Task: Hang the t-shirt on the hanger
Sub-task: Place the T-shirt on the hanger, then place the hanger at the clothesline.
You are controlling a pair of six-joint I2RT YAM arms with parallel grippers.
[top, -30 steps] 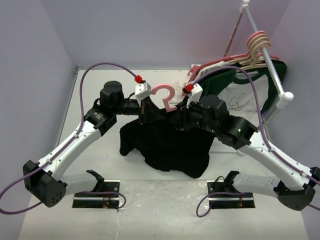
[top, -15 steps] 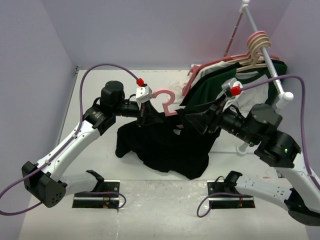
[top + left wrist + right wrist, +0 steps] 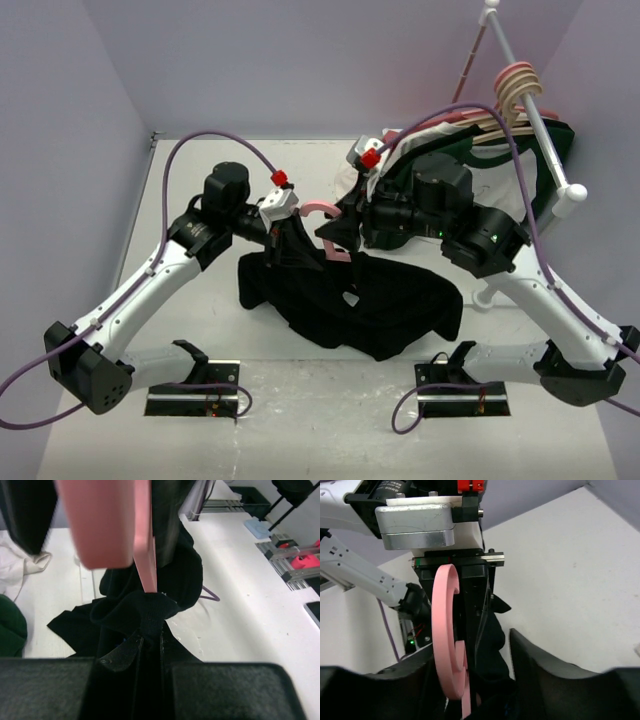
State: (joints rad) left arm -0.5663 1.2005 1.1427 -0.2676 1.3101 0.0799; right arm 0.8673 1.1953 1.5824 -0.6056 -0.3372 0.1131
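The left hand (image 3: 152, 642) clamps the plain black cloth t-shirt (image 3: 385, 310) bunched round the thin pink plastic hanger (image 3: 442, 630). The right hand (image 3: 472, 672) stands open, either side of the hanger's hook.

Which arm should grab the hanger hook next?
Right. The right claw is open and lined up on the hook of the pink hanger. The left claw is shut on the black t-shirt, bunched at the hanger.

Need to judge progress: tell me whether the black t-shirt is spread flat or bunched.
Bunched: the t-shirt lies crumpled on the table, a wad pinched in the shut left gripper at the hanger.
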